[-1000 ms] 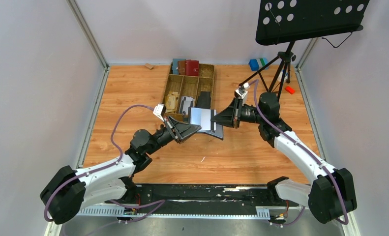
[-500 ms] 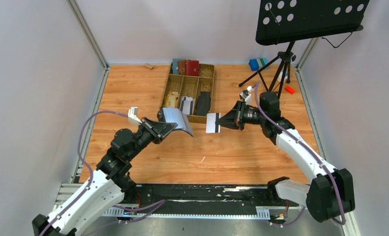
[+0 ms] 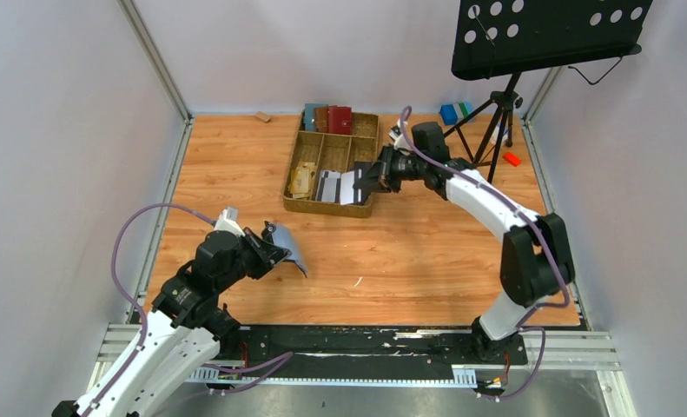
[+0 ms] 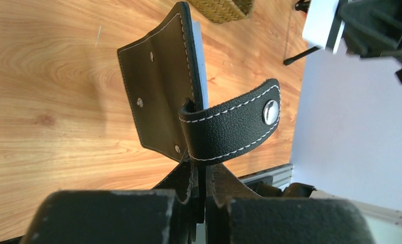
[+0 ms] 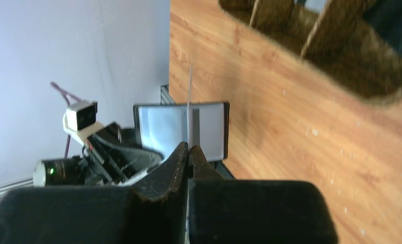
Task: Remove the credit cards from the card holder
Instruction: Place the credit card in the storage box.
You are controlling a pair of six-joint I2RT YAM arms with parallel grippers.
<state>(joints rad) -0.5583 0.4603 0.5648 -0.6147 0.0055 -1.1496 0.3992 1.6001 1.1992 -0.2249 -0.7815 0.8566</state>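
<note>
The black card holder (image 3: 287, 246) hangs open over the near-left of the table, and my left gripper (image 3: 268, 254) is shut on its edge. In the left wrist view the card holder (image 4: 158, 96) stands upright from the left gripper (image 4: 203, 168), its snap strap (image 4: 229, 127) curling to the right. My right gripper (image 3: 365, 180) is shut on a whitish credit card (image 3: 350, 186) at the tray's front compartments. Seen from the right gripper (image 5: 188, 147), this credit card (image 5: 190, 91) is edge-on, with the card holder (image 5: 158, 127) behind it showing grey-blue sleeves.
A woven divider tray (image 3: 322, 208) sits at the back middle, with red, brown and blue wallets (image 3: 328, 118) at its far end and light cards (image 3: 326, 185) in a front compartment. A music stand tripod (image 3: 496, 113), a blue block (image 3: 451, 113) and a red piece (image 3: 511, 159) stand at the back right.
The two grippers have separated. The left arm drew back to the near left with the card holder, and the right arm swung a card away to the tray.
</note>
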